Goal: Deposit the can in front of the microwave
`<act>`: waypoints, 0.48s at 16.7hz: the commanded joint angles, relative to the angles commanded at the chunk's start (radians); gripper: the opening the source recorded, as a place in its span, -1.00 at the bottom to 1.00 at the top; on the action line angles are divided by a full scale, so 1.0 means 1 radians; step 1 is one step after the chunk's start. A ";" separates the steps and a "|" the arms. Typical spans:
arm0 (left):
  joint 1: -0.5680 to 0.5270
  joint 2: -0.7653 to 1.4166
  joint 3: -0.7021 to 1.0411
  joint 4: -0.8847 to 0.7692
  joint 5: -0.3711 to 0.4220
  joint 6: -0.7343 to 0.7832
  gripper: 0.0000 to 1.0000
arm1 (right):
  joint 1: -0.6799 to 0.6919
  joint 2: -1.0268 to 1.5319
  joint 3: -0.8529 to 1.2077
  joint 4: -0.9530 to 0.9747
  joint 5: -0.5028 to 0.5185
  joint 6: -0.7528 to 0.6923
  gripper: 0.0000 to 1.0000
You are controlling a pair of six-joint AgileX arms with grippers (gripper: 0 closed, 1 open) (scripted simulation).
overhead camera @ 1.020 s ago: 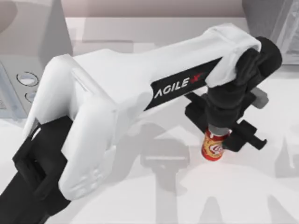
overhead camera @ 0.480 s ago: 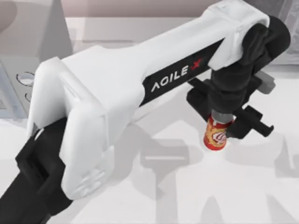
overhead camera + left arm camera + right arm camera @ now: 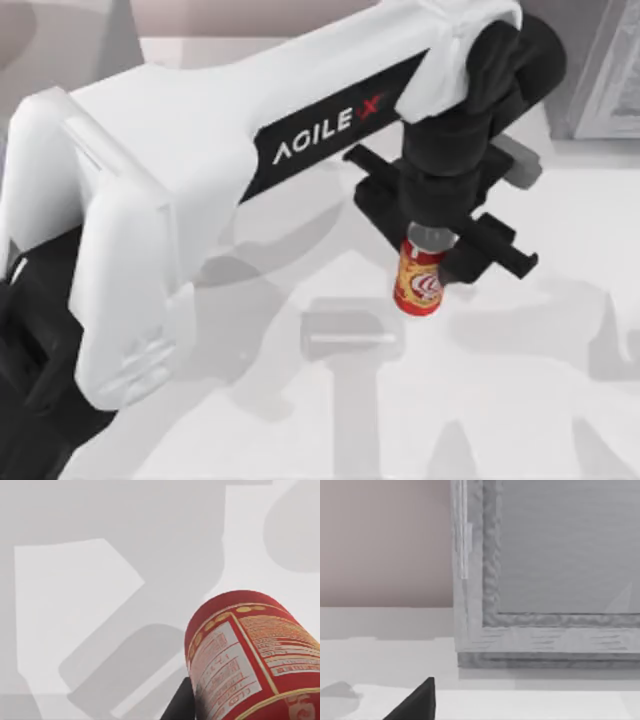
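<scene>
From above, the left claw [image 3: 428,262] grips the can [image 3: 419,281] by its upper part, the can hanging upright below it over the desk [image 3: 520,400], right of centre. The left wrist view adds the can's printed label and a black finger [image 3: 181,702] touching its side. The right wrist view faces a speckled grey box [image 3: 555,570] on the desk.

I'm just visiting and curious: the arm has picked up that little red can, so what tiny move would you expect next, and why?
Probably carry it on toward the table's left. The left hand holds the can clear of the table, near the middle, and the left wrist view shows bare surface under it, so it hasn't reached its drop spot yet.
</scene>
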 joint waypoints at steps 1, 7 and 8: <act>0.028 -0.039 -0.055 -0.004 0.005 0.019 -1.00 | 0.000 0.000 0.000 0.000 0.000 0.000 1.00; 0.298 -0.332 -0.513 -0.036 0.036 0.178 -1.00 | 0.000 0.000 0.000 0.000 0.000 0.000 1.00; 0.359 -0.385 -0.601 -0.039 0.040 0.211 -1.00 | 0.000 0.000 0.000 0.000 0.000 0.000 1.00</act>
